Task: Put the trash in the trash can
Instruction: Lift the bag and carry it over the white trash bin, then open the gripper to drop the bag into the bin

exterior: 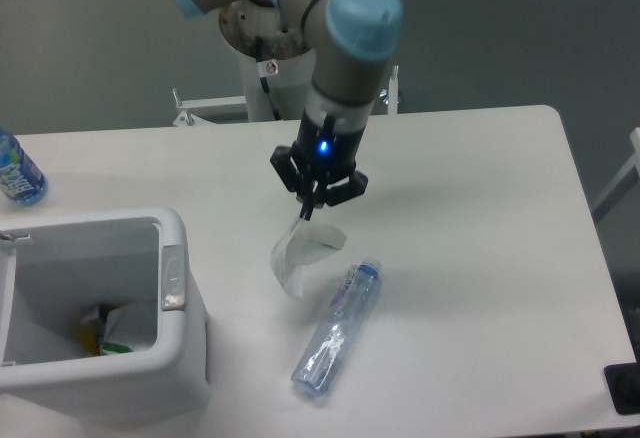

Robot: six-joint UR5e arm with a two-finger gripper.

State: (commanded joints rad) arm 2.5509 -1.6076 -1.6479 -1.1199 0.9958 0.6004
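Your claw (306, 210) pinched on top edge of crumpled wrapper (301, 252); wrapper hangs below it, lifted off surface (470, 248), right of trash can (95, 313). Clear bottle with purple label (338, 328) lies flat, right of trash can, just below-right of wrapper. You see litter inside trash can. Small blue-labelled water bottle (17, 170) stands beyond trash can, at surface's left edge.

No legible text or labels
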